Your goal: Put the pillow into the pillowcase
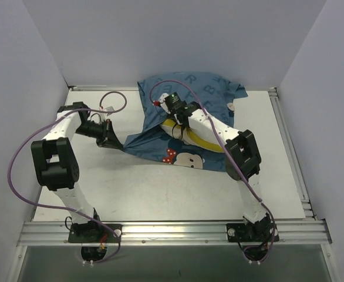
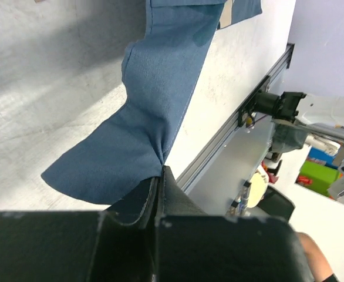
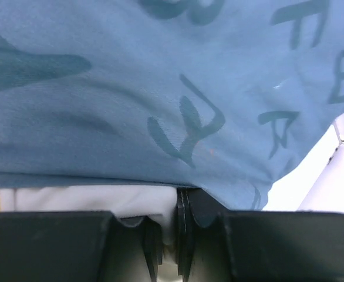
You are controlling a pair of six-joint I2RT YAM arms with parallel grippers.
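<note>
- pillowcase (image 1: 210, 88) lies back-middle on the surface (image 1: 131, 188), with the pillow (image 1: 206, 143) partly inside and its yellow band poking out at the mouth
- left pincer (image 2: 160, 174) is clamped on a pillowcase corner
- right pincer (image 3: 178, 202) is pinched together on the pillow's white edge

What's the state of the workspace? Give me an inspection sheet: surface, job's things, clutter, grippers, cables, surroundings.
Surface: white table, aluminium rail along the near edge.
Job's things: blue pillowcase bunched at the far middle; pillow partly inside, yellow band showing.
Clutter: nothing seen.
Grippers: left gripper fingers shut on a pillowcase corner; right gripper fingers shut on the pillow under the pillowcase edge.
Cables: purple cables loop off both arms; the right one arcs above the pillowcase.
Surroundings: white walls on three sides.
</note>
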